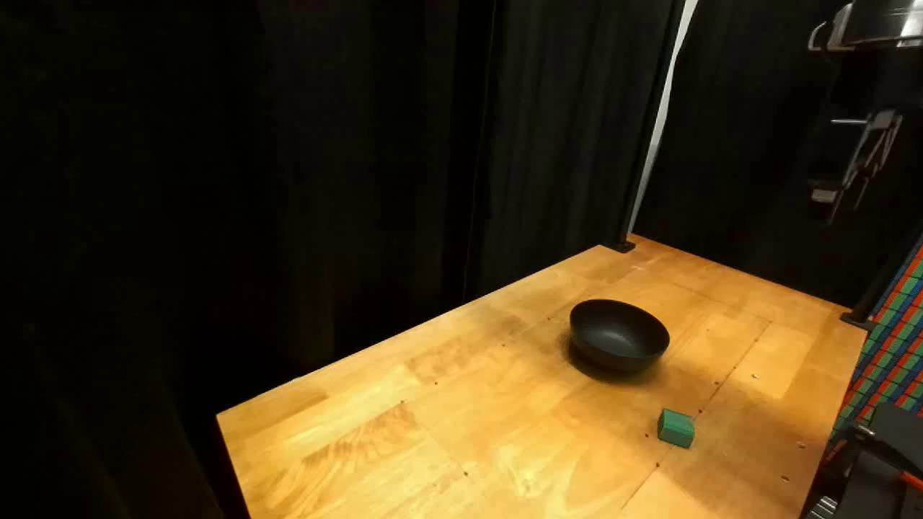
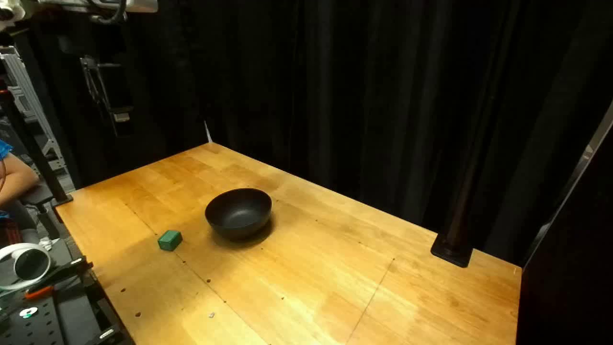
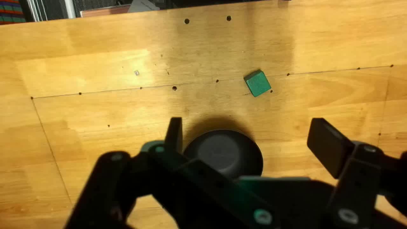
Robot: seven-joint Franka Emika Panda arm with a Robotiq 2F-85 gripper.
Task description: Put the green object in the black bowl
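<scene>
The green block (image 1: 676,428) rests on the wooden table, apart from the black bowl (image 1: 620,336). Both also show in an exterior view, the green block (image 2: 170,240) to the left of the black bowl (image 2: 239,213). In the wrist view the green block (image 3: 258,83) lies above the black bowl (image 3: 221,152), whose lower part is hidden by the gripper. My gripper (image 3: 250,132) is open, its fingers wide apart with nothing between them. It hangs high above the table and shows only dimly against the dark curtain in both exterior views. The visible inside of the bowl is empty.
The wooden table (image 2: 306,278) has black post feet (image 2: 451,250) at its edges. Black curtains (image 1: 360,144) stand behind it. A dark bench with gear (image 2: 52,306) and a person's arm (image 2: 19,177) are beyond a table edge.
</scene>
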